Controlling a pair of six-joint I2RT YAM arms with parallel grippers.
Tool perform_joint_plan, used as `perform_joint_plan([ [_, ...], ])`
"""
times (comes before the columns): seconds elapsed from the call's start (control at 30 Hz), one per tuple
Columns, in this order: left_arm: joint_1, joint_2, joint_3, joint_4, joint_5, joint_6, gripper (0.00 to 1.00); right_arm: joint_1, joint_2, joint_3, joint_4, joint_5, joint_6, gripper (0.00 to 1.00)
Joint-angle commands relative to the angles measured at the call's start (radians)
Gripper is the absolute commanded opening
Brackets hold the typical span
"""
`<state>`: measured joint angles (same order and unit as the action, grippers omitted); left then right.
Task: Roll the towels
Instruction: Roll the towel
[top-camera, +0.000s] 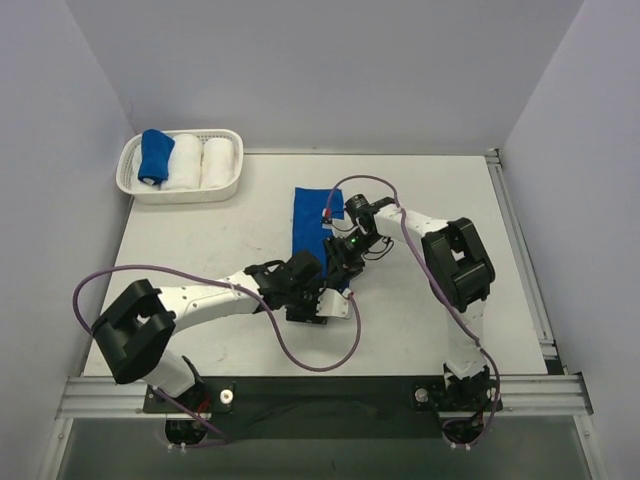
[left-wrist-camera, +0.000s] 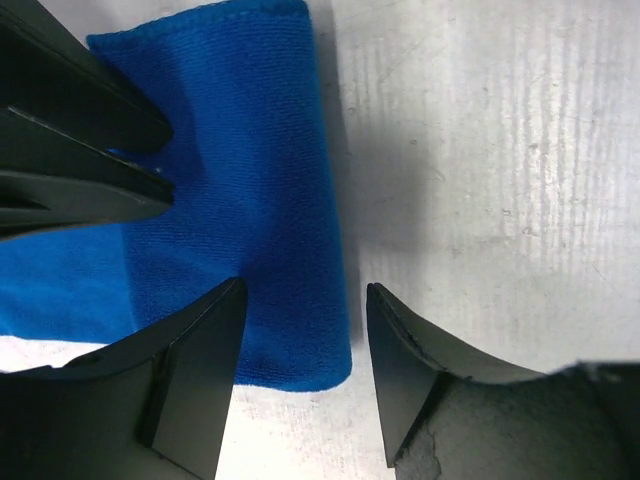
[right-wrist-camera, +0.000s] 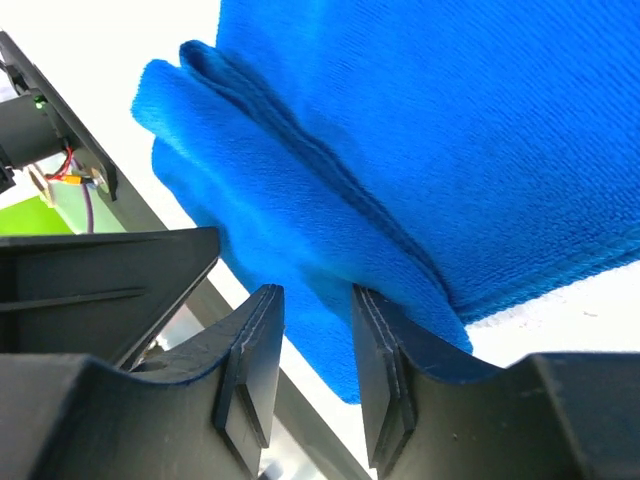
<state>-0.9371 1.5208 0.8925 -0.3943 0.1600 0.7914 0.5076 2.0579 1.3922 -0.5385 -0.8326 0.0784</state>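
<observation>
The right end effector (right-wrist-camera: 316, 312) is part open around a raised fold at the near end of the blue towel strip (right-wrist-camera: 420, 130). Cloth fills the narrow gap between its fingers (right-wrist-camera: 250, 370). The left end effector (left-wrist-camera: 305, 300) is released, its fingers spread low over the strip's corner with the strip's edge running between them. Contact with the cloth cannot be confirmed. The two end effectors sit just beside each other. The rest of the strip lies flat on the bench (top-camera: 200, 240), running away from the arms near centre. At the far-left corner, a white basket (top-camera: 180, 195) holds one rolled blue towel (top-camera: 154, 158) at its left end, beside two white rolls (top-camera: 185, 160).
</observation>
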Motion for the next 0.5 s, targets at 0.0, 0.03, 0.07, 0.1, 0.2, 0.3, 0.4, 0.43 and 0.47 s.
perform_joint_plan([
  [0.0,0.018,-0.028,0.016,0.061,-0.036,-0.019,0.61,0.012,-0.084,0.036,-0.021,0.021,-0.034,0.34],
  [0.03,0.053,-0.037,0.031,0.034,0.007,-0.049,0.61,0.009,-0.091,0.031,-0.023,0.03,-0.041,0.34],
  [0.07,0.142,-0.045,0.052,0.006,0.066,-0.078,0.59,0.008,-0.106,0.028,-0.025,0.039,-0.049,0.35],
  [0.1,0.206,-0.039,0.118,-0.03,0.229,-0.128,0.58,0.002,-0.114,0.028,-0.029,0.041,-0.054,0.35],
  [0.2,0.384,-0.019,0.19,-0.149,0.432,-0.179,0.54,-0.023,-0.151,0.014,-0.035,0.021,-0.054,0.38],
  [0.3,0.435,0.031,0.236,-0.167,0.49,-0.218,0.56,-0.049,-0.182,0.014,-0.04,0.015,-0.048,0.44],
  [0.4,0.437,0.097,0.273,-0.184,0.5,-0.238,0.62,-0.078,-0.186,0.033,-0.041,0.029,-0.042,0.51],
  [0.43,0.437,0.113,0.282,-0.183,0.506,-0.244,0.64,-0.086,-0.177,0.042,-0.041,0.039,-0.04,0.52],
  [0.47,0.437,0.127,0.29,-0.183,0.506,-0.245,0.65,-0.087,-0.157,0.054,-0.044,0.038,-0.037,0.52],
])
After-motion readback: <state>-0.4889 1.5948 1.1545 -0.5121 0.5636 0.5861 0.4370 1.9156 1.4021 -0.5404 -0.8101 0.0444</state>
